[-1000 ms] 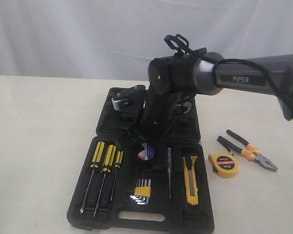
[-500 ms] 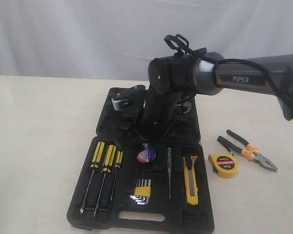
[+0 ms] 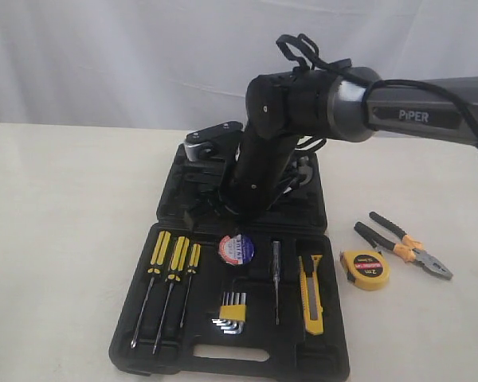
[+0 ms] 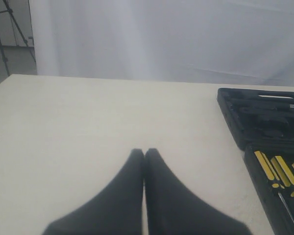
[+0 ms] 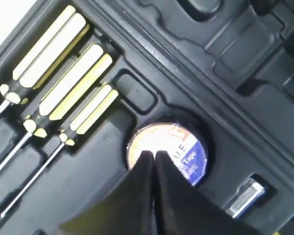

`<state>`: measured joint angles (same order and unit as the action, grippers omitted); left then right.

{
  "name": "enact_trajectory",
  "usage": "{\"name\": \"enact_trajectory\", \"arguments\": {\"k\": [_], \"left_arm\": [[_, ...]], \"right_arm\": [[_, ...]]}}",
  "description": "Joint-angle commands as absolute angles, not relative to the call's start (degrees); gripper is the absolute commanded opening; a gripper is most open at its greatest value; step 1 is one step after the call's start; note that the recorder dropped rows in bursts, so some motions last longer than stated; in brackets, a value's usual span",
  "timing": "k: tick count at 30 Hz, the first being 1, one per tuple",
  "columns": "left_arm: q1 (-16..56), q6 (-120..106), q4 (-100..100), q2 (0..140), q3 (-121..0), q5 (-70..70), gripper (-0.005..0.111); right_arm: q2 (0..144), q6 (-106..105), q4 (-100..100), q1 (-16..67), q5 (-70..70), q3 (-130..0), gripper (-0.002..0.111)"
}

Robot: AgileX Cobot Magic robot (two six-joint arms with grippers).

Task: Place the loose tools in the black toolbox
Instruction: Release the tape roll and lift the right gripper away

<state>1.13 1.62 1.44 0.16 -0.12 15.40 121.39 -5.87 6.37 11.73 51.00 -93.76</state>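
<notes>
Left gripper [image 4: 144,152]: jaws pressed together, nothing between them, over bare table [image 4: 78,127] and clear of the toolbox [image 3: 135,334].

Toolbox: lies open on the table. Three screwdrivers [image 3: 169,267] are seated in the left slots of the near tray.

Tape roll [image 3: 236,249]: lies flat in the round recess just right of the screwdrivers, label up. A second ago the right arm's fingers stood at the roll and covered part of its edge. The whole label now shows.

Right gripper [image 5: 151,156]: it has risen off the roll and drawn back toward the lid half. The jaws, apart a second ago, have closed tip to tip and hold nothing. In the wrist view the tips hang above the roll without touching it.

Hex keys [image 3: 232,309]: in their slot below the roll, unchanged.

Knife [image 3: 310,290]: seated in the rightmost slot of the tray, unchanged.

Tape measure [image 3: 365,269]: on the table just beside the toolbox's right edge, same place as before.

Pliers [image 3: 402,245]: on the table just right of the tape measure, handles apart, not moved.
</notes>
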Motion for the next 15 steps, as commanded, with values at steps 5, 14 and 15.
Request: {"name": "enact_trajectory", "arguments": {"k": [5,14,15], "left_arm": [[1.2,1.7,1.4,0.0,0.0,15.3,0.000],[1.2,1.7,1.4,0.0,0.0,15.3,0.000],[1.2,1.7,1.4,0.0,0.0,15.3,0.000]], "right_arm": [[125.2,-4.3,5.9,11.6,49.7,-93.9,-0.001],[127.2,-4.5,5.7,11.6,48.2,-93.9,-0.001],[127.0,-4.7,5.7,11.6,48.2,-93.9,-0.001]]}}
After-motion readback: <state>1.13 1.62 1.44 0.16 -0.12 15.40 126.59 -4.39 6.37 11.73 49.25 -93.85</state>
